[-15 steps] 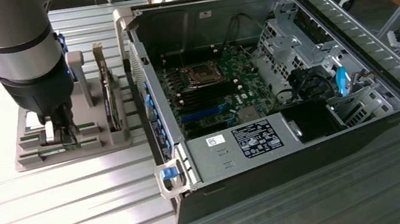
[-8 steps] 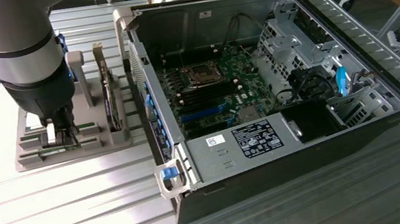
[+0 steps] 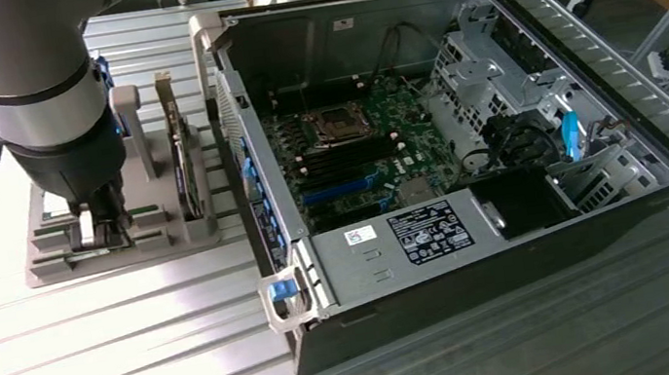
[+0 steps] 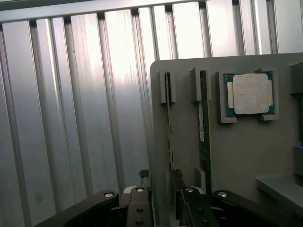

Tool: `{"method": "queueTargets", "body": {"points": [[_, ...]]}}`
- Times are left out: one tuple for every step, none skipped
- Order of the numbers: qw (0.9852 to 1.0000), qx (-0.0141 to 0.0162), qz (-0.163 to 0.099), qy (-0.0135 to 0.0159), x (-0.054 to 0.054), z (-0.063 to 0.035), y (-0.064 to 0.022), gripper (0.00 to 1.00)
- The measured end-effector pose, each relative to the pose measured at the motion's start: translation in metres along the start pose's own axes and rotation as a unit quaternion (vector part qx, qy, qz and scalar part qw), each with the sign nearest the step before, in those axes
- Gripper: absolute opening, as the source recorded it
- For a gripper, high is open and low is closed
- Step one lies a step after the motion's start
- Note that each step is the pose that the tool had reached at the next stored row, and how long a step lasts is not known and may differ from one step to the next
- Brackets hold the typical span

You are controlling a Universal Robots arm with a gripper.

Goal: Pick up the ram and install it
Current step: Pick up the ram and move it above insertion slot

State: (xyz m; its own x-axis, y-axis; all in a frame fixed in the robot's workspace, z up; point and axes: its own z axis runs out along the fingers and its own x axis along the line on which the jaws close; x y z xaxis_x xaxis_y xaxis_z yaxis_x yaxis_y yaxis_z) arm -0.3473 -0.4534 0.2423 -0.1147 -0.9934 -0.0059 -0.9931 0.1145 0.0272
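Gray tray [image 3: 51, 271], exterior view's left: one CPU [image 4: 251, 93], two sticks. Gripper [image 4: 163, 191], jaws spread, straddles the ram [image 4: 169, 123]; spare stick [image 4: 204, 127] just beside; near ends hidden.

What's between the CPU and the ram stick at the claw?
Wrist view: the second ram stick, edge-on in its own slot, stands between the ram at the open claw and the CPU. Otherwise only bare gray holder.

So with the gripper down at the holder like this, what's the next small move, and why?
Probably close the gripper: it stands open low over the grey holder, and the ram in the slot nearest the holder's edge seems to run between its fingers, not yet gripped.
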Motion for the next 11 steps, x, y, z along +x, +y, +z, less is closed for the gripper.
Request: {"method": "queueTargets", "body": {"points": [[1.0000, 0.0000, -0.002, 0.0001, 0.0003, 0.0017, 0.0026, 0.29], [1.0000, 0.0000, -0.006, 0.0001, 0.0003, 0.0023, 0.0031, 0.29], [0.9999, -0.0001, -0.010, 0.0003, 0.0004, 0.0027, 0.0032, 0.29], [0.9997, -0.0001, -0.023, 0.0007, 0.0004, 0.0035, 0.0033, 0.29], [0.9990, -0.0004, -0.044, 0.0013, 0.0004, 0.0045, 0.0033, 0.29], [0.9989, -0.0003, -0.047, 0.0013, 0.0001, 0.0055, 0.0035, 0.29], [0.9989, -0.0004, -0.047, 0.0014, -0.0002, 0.0059, 0.0036, 0.29], [0.9989, -0.0003, -0.047, 0.0014, -0.0004, 0.0064, 0.0037, 0.29], [0.9989, -0.0003, -0.047, 0.0013, -0.0008, 0.0071, 0.0038, 0.29], [0.9989, -0.0003, -0.047, 0.0014, -0.0013, 0.0077, 0.0039, 0.29], [0.9989, -0.0003, -0.047, 0.0014, -0.0019, 0.0084, 0.0040, 0.29]]}}
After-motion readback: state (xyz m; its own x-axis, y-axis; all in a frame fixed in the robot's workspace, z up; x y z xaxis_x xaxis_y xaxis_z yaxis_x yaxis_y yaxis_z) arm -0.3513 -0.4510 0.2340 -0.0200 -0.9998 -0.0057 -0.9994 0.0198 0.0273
